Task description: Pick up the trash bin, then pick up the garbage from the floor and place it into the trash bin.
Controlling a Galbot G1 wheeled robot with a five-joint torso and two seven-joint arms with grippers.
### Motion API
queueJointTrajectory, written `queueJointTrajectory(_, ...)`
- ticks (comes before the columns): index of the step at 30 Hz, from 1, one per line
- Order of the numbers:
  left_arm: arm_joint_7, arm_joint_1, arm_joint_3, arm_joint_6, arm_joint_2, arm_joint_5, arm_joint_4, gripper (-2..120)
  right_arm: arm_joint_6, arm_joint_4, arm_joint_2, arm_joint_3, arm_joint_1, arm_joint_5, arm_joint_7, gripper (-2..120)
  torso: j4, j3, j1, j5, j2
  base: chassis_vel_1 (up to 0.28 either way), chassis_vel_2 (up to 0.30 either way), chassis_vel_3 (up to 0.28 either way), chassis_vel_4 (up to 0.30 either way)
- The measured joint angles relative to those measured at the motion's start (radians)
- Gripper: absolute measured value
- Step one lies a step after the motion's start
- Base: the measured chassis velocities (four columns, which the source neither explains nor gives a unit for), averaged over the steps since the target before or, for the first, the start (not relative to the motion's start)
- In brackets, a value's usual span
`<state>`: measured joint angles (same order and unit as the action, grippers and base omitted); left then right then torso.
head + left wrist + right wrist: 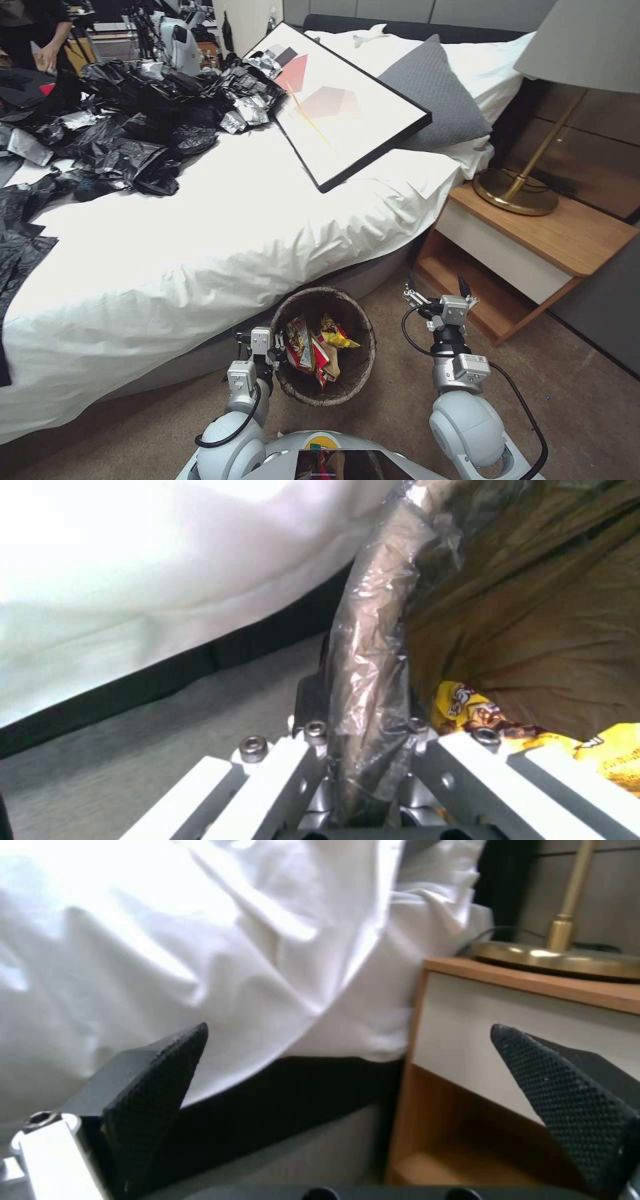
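The trash bin (348, 299) is a round bucket lined with a dark brown bag, and it sits in front of me against the bed's edge. Garbage (313, 347) lies inside it: red and yellow snack wrappers. My left gripper (270, 343) is shut on the bin's near-left rim. In the left wrist view the bag-wrapped rim (370, 655) runs between the fingers of the left gripper (363, 730), with a yellow wrapper (467, 705) just inside. My right gripper (437, 287) stands open and holds nothing, to the right of the bin. Its black fingers (160, 1075) are spread wide apart.
The white bed (233, 220) fills the space ahead, carrying a heap of black and silver plastic sheets (127, 120), a framed picture (340, 100) and a grey pillow (433, 87). A wooden nightstand (533, 247) with a brass lamp (517, 190) stands on the right. Brown carpet (587, 400) lies at lower right.
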<state>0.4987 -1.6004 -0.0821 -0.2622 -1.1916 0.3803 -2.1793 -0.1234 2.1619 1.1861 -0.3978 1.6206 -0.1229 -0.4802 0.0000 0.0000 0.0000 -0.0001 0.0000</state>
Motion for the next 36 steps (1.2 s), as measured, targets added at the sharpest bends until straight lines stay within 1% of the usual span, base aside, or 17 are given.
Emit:
queueJointTrajectory(17,-0.002,0.002,0.003,-0.002,-0.003,-0.004,0.008,4,0.003,-0.002,0.015,0.015,0.006,0.014,-0.013,100,-0.0001,0.0,0.0,-0.0002,0.0,0.064,0.06,0.06,0.065)
queueJointTrajectory(22,-0.002,0.008,0.005,-0.003,-0.007,-0.031,0.021,6,0.003,-0.005,0.018,0.018,0.002,0.014,-0.015,100,-0.0001,0.0,0.0,0.0,0.0,0.0,0.0,0.0,0.0)
queueJointTrajectory(36,-0.002,0.021,0.008,-0.004,-0.007,-0.034,0.027,6,0.003,-0.01,0.021,0.017,-0.001,0.012,-0.017,100,0.0,0.0,0.0,0.0001,0.0,0.0,0.0,0.0,0.0)
